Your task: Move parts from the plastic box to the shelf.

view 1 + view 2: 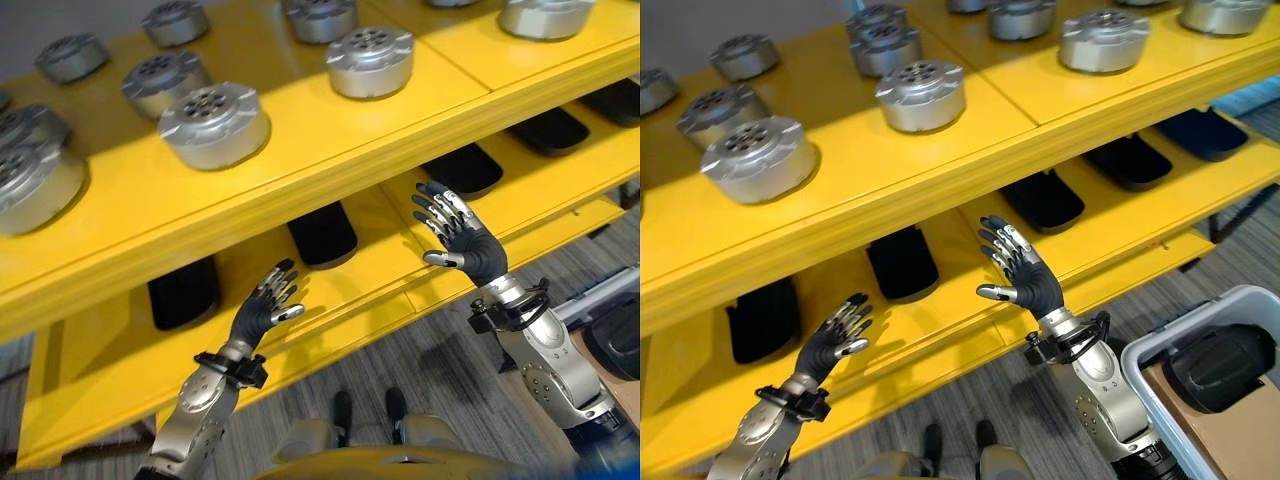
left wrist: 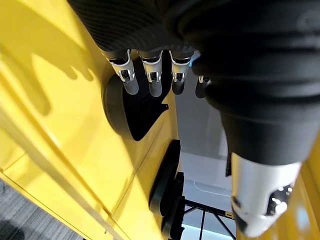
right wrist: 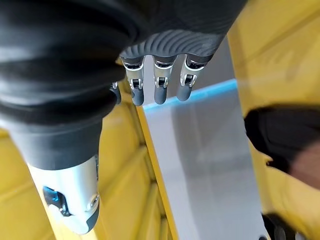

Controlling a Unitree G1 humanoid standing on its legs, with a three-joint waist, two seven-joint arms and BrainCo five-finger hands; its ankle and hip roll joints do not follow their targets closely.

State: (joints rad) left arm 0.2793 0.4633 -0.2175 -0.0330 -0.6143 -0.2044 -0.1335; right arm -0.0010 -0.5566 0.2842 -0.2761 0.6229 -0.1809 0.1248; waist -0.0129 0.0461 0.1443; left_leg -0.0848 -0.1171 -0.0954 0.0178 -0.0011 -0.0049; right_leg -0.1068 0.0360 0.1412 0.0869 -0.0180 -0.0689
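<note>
The right hand (image 3: 150,55) reaches away from the camera under its dark ribbed cover, its silver, dark-tipped fingers (image 3: 160,85) straight in a row and holding nothing. Past them run the yellow shelf (image 3: 280,55) surfaces with a pale grey gap between. A black part (image 3: 280,135) lies on the yellow shelf beside that gap.

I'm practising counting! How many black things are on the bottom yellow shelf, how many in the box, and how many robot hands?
Black rounded parts on the lower yellow shelf: 5
Black part in the grey plastic box: 1
Robot hands, left and right: 2
Total: 8
</note>
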